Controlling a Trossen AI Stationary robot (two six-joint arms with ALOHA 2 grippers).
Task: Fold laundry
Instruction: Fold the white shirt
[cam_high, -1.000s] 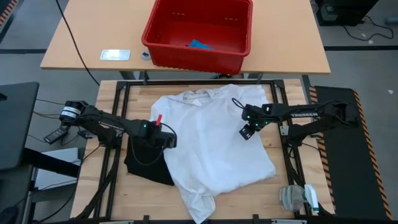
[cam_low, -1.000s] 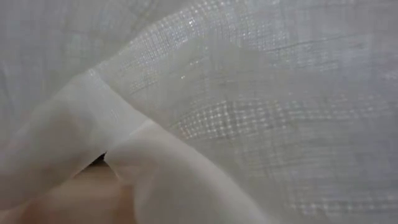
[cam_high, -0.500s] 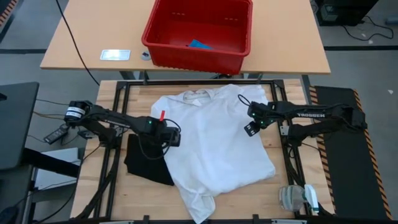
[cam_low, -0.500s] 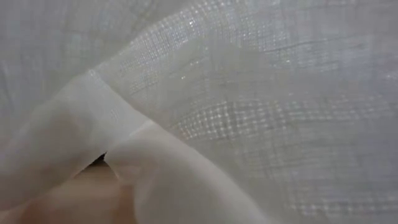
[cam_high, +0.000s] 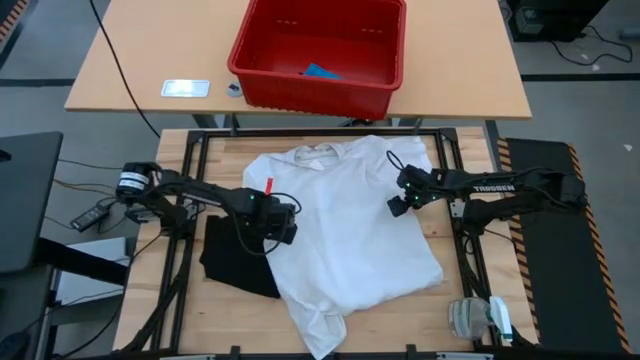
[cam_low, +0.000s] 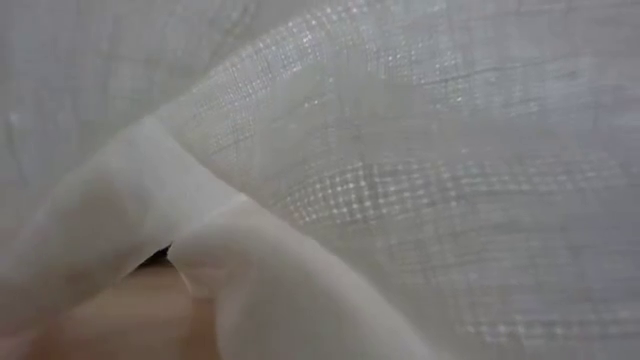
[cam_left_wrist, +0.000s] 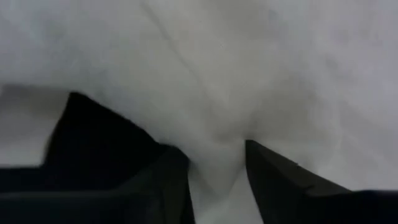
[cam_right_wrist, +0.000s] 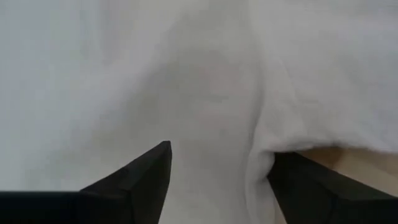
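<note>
I have the white T-shirt (cam_high: 345, 235) spread over the middle of the slatted table (cam_high: 180, 150), collar toward the far edge and its hem bunched at the near edge. A black garment (cam_high: 232, 262) lies on the table at the shirt's left side, partly tucked under the shirt's edge. The blue piece (cam_high: 321, 72) sits inside the red basket (cam_high: 320, 50), which stands on the wooden table beyond, well apart from the shirt.

My left end effector (cam_high: 281, 228) is down at the shirt's left edge, just above the black garment. From the left wrist camera, its two fingers (cam_left_wrist: 273, 180) stand a little apart with a ridge of white cloth (cam_left_wrist: 217, 162) between them; I can't tell whether they grip that cloth or only rest against it.

My right end effector (cam_high: 399, 203) is over the shirt's right side, near the sleeve. From the right wrist camera, its fingers (cam_right_wrist: 140, 174) are spread wide, with white fabric (cam_right_wrist: 211, 124) lying between and ahead of them and a fold beside one finger; a strip of bare wood shows past that fold.

The low camera is filled by white weave (cam_low: 400, 180) draped right in front of it, with a small patch of table showing under a hem.

A white card (cam_high: 186, 88) lies on the far table left of the basket.
</note>
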